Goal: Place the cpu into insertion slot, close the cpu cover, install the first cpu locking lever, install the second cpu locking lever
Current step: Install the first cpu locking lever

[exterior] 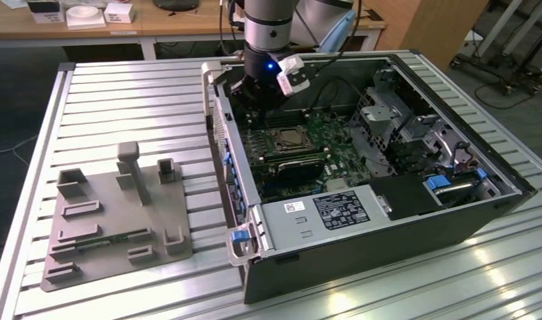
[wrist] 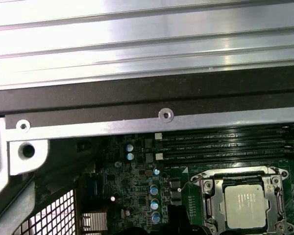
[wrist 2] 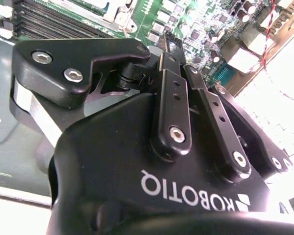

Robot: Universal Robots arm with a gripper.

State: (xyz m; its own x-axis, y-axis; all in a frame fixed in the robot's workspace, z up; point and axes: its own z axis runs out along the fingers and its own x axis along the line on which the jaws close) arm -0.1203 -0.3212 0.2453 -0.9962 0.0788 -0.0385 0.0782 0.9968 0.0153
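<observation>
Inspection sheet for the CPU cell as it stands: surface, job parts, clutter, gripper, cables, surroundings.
Surface: slatted aluminium table carrying an open computer case.
Job's things: cpu sits in the insertion slot; cpu cover looks lowered around it.
Clutter: grey fixture plate on the table beside the case.
Gripper: gripper hangs inside the case above the motherboard.
Cables: red and black wires at the board's edge.
Surroundings: wooden desk with white boxes behind.

Grey moulded fixture plate (exterior: 119,227) on a slatted metal table (exterior: 119,100), open black computer case (exterior: 387,253) just beside it — long memory slots (wrist: 225,145) inside, wooden desk (exterior: 164,23) behind.
</observation>
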